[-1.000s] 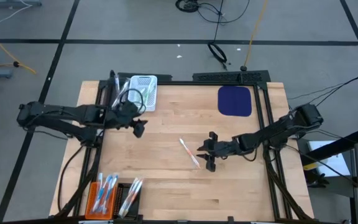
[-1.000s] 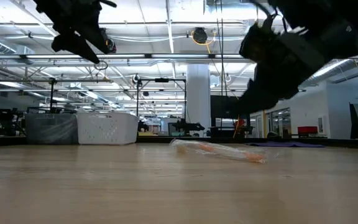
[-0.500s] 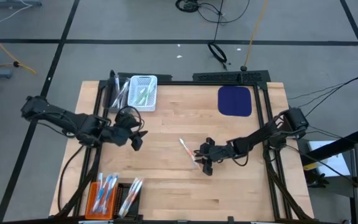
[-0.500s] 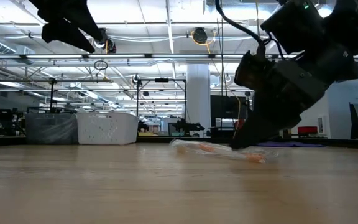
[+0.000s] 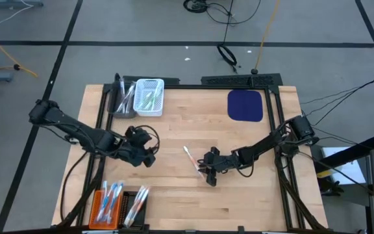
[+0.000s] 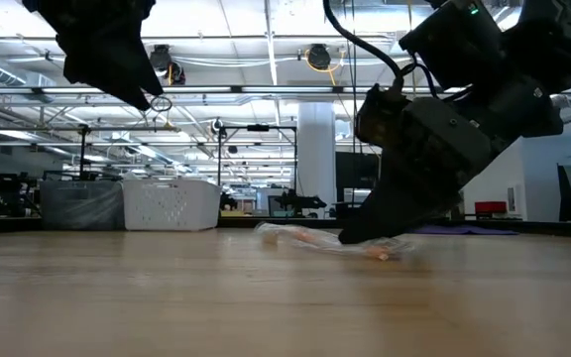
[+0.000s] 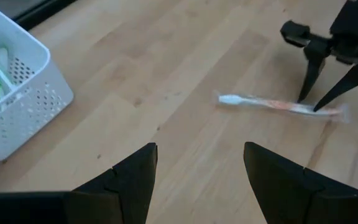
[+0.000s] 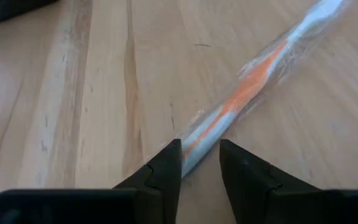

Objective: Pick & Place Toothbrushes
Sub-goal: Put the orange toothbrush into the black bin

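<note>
High view: we see the right gripper [image 5: 208, 170] has slid in from 3 o'clock to the near end of the wrapped toothbrush [image 5: 191, 158] lying mid-worktop [image 5: 193, 117], and the brush has been nudged slightly toward 10 o'clock; the left gripper [image 5: 149, 155] has swung down from the white basket [image 5: 149, 96] at 11 o'clock toward the centre. Low view: the right gripper now touches down on the brush. Left wrist view: our left jaws stand wide apart, empty, the brush ahead. Right wrist view: the jaws straddle the handle end, narrowing but not yet clamped. We judge the pick is about to close; delivery remains.
</note>
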You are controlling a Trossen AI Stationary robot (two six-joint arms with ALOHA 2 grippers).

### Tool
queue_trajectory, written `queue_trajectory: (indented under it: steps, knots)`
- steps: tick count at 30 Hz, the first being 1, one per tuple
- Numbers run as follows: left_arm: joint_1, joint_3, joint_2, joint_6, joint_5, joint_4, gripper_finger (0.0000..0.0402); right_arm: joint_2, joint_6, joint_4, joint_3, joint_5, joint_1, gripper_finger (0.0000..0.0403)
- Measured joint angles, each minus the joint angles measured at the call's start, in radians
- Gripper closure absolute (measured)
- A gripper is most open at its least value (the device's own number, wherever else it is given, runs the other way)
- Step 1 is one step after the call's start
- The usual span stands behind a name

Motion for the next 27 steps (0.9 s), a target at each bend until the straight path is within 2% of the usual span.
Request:
queue_trajectory:
  steps: [2,5,7,15,18,21,27]
  knots:
    - [-0.003,0.000,0.019,-0.007,0.001,0.000,0.0158,0.001,0.027,-0.041,0.003,0.001,0.000,0.0324]
    - [-0.007,0.000,0.040,-0.011,0.001,0.000,0.0158,0.002,0.071,-0.103,0.003,-0.007,0.000,0.0377]
    - [-0.007,0.000,0.051,-0.018,0.001,0.000,0.0158,0.003,0.073,-0.120,0.003,-0.006,0.000,0.0394]
    - [-0.006,0.000,0.061,-0.035,0.001,0.003,0.0158,-0.046,0.040,-0.128,0.002,0.012,0.000,0.0403]
    - [-0.007,0.000,0.061,-0.045,0.001,0.003,0.0158,-0.124,-0.006,-0.175,-0.005,0.036,0.000,0.0403]
    - [-0.006,0.000,0.061,-0.052,0.001,0.018,0.0158,-0.233,-0.043,-0.233,-0.004,0.107,-0.002,0.0403]
    - [-0.006,0.000,0.061,0.004,0.001,0.159,0.0158,-0.436,-0.132,-0.291,-0.002,0.234,0.009,0.0403]
